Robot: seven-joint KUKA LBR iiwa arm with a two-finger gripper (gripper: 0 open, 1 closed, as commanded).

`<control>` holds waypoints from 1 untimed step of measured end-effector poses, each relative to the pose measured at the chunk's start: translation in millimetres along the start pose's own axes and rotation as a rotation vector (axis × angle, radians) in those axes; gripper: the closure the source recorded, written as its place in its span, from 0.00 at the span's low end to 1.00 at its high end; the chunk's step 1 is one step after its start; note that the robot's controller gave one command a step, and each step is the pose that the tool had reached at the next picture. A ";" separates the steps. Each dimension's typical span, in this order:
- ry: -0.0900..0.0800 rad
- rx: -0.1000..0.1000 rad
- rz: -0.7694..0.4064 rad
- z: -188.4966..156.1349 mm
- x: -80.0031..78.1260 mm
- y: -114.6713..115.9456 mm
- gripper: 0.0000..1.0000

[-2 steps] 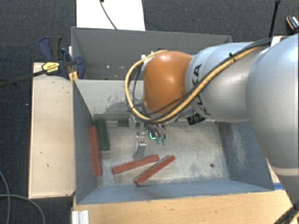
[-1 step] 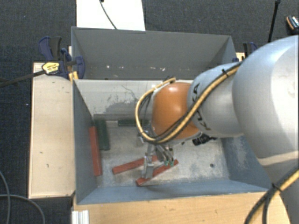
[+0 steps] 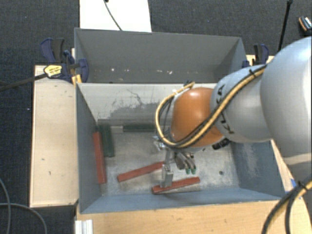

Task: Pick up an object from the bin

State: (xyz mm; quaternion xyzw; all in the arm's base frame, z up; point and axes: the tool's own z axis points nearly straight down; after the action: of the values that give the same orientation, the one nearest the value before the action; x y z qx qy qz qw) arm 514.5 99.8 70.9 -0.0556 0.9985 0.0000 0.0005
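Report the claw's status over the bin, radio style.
Claw low at the bin front, over a red stick. Second red stick close by, nearer centre. Dark green sticks lie well clear.

Soft even light; mild sheen on orange cover (image 3: 194, 115).

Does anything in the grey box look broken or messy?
Nothing looks broken or spilled. The slanted red stick and the front red stick lie crooked near the front wall, by the pincer. The left red stick and dark green stick sit neatly along the left wall.
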 end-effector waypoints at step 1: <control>0.001 -0.001 0.004 0.4 0.3 1.4 1.00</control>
State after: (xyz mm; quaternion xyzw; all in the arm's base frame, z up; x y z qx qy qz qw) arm 514.0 101.1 70.5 -0.0533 0.9986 0.0006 -0.0001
